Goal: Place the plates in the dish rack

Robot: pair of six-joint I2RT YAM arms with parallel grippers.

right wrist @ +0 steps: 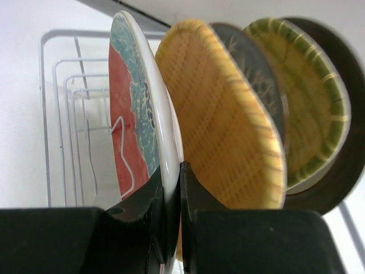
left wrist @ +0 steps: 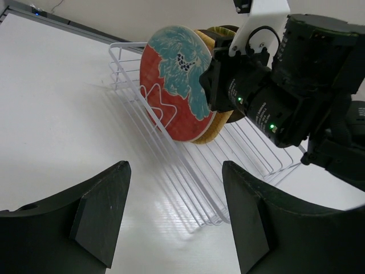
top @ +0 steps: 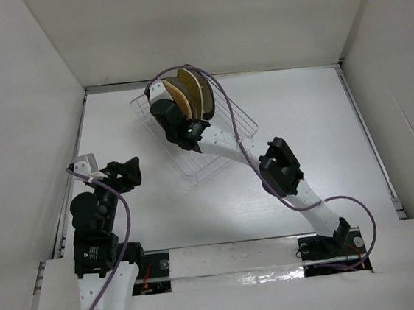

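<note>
The white wire dish rack (top: 218, 150) lies at the table's middle back, with several plates standing on edge at its far end. My right gripper (right wrist: 173, 171) is shut on the side rim of the red-teal round plate (right wrist: 134, 108), the nearest one in the row, which stands upright in the rack. Behind it stand a yellow woven plate (right wrist: 228, 125), the dark deer-pattern plate (right wrist: 256, 74), a green-edged yellow woven plate (right wrist: 305, 103) and the dark-rimmed plate (right wrist: 351, 142). My left gripper (left wrist: 174, 211) is open and empty, high over the table left of the rack (left wrist: 188, 171). It looks at the red-teal plate (left wrist: 177, 80).
White walls close in the table on the left, back and right. The right arm (top: 282, 165) reaches diagonally across the middle toward the rack. Its purple cable loops over the plates (top: 189, 94).
</note>
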